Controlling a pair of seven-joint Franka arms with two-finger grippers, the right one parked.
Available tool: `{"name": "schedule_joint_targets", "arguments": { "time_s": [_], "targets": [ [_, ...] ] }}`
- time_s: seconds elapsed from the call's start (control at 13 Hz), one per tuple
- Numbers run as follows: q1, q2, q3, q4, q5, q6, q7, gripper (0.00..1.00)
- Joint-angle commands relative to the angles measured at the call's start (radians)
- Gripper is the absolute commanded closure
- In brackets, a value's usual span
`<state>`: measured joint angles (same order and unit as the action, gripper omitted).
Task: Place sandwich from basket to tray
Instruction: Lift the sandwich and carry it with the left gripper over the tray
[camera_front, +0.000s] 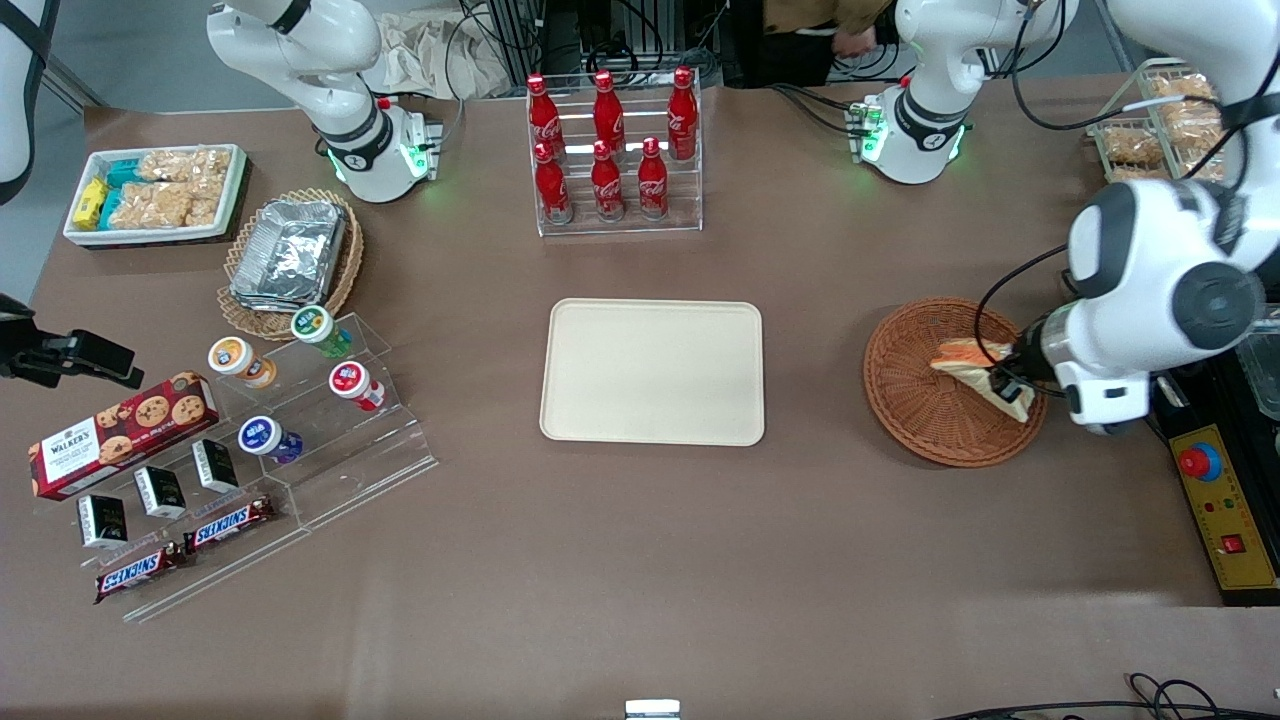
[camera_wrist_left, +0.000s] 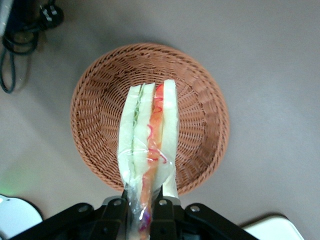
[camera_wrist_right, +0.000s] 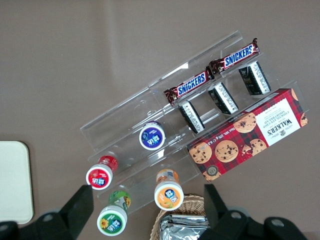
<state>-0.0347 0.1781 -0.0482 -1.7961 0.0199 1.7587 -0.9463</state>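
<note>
- Here, in the front view, your left arm's black two-finger gripper (camera_front: 1008, 385) sits at the right of the frame, over the round reddish-brown woven wicker basket (camera_front: 915, 400). It has the plastic-wrapped triangular sandwich of white bread with orange-red and green filling (camera_front: 975, 368) pinched at one end, and the wedge looks lifted and tilted above the weave, not lying flat in it. The flat cream-beige rectangular plastic tray (camera_front: 652, 371) waits bare at the centre of the frame, well apart from the basket.
- In the left wrist view, you see the black fingers (camera_wrist_left: 161, 210) closed narrowly on the sandwich (camera_wrist_left: 149, 137) at its wrapped end, with the bread layers standing on edge over the middle of the basket (camera_wrist_left: 200, 85). A corner of the tray (camera_wrist_left: 277, 230) shows too.
- Judge it light, soft and easily crushed. The film wrapper looks slippery and the bread will give under pressure, so keep the squeeze modest. A hold across the flat bread faces near the thick end seems safest; a long unsupported wedge may sag or swing.
- The right wrist view shows none of the task's things except an edge of the tray (camera_wrist_right: 15, 182) at the left of the frame.
</note>
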Motion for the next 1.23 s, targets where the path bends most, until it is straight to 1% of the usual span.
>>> {"name": "schedule_joint_targets", "arguments": {
  "time_s": [0.0, 0.08, 0.31, 0.46, 0.54, 0.69, 0.85, 1.15],
  "targets": [
    [-0.025, 0.020, -0.002, 0.176, 0.008, -0.155, 0.078, 0.96],
    [-0.030, 0.021, -0.004, 0.217, 0.008, -0.195, 0.110, 0.96],
    [-0.080, 0.018, -0.019, 0.233, 0.008, -0.205, 0.217, 0.94],
    [-0.155, 0.023, -0.025, 0.225, 0.009, -0.199, 0.260, 0.94],
    [-0.210, 0.043, -0.025, 0.222, 0.012, -0.199, 0.279, 0.94],
    [-0.302, 0.081, -0.025, 0.224, 0.035, -0.189, 0.287, 0.94],
    [-0.384, 0.128, -0.029, 0.228, 0.025, -0.145, 0.290, 0.94],
    [-0.442, 0.257, -0.077, 0.221, -0.005, 0.013, 0.288, 0.94]
  ]
}}
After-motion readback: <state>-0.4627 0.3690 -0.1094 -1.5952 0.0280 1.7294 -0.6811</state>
